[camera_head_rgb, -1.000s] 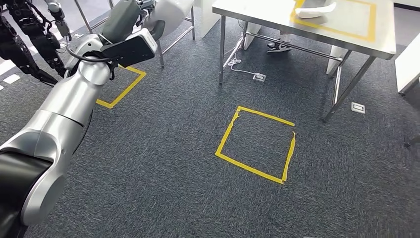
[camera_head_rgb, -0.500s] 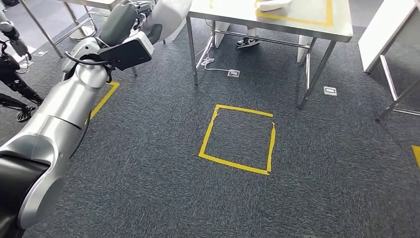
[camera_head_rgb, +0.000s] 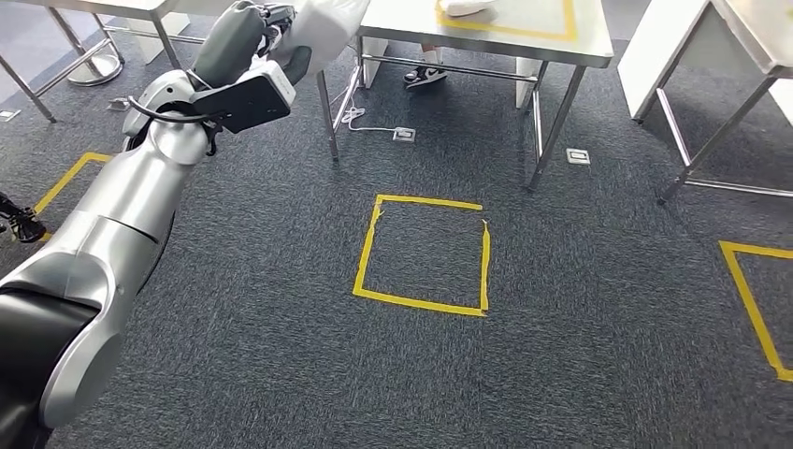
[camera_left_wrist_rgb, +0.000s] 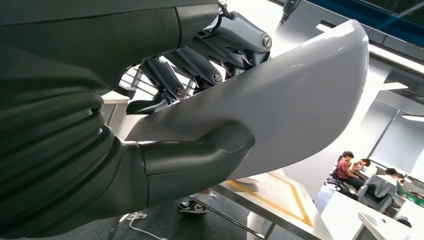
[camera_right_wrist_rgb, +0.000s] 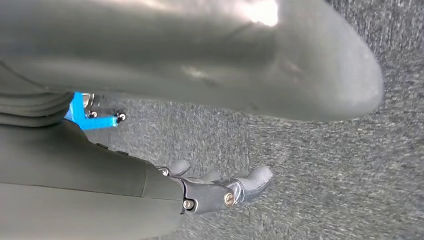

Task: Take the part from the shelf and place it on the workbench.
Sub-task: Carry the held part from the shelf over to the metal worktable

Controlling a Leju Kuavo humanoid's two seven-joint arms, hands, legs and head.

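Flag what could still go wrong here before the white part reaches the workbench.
1. The left hand pinches the white part near one end, thumb on one face and fingers on the other; most of the part overhangs, so it might pivot or slip while walking.
2. The workbench already carries another white part inside its yellow tape outline, so the new one could land on it.
3. A cable and floor socket lie by the bench legs, a possible snag.

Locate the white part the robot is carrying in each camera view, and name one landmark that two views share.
Head view: white part at top left, held in left hand.
Left wrist view: part across centre.
Right wrist view: absent.
Shared landmark: the taped workbench.
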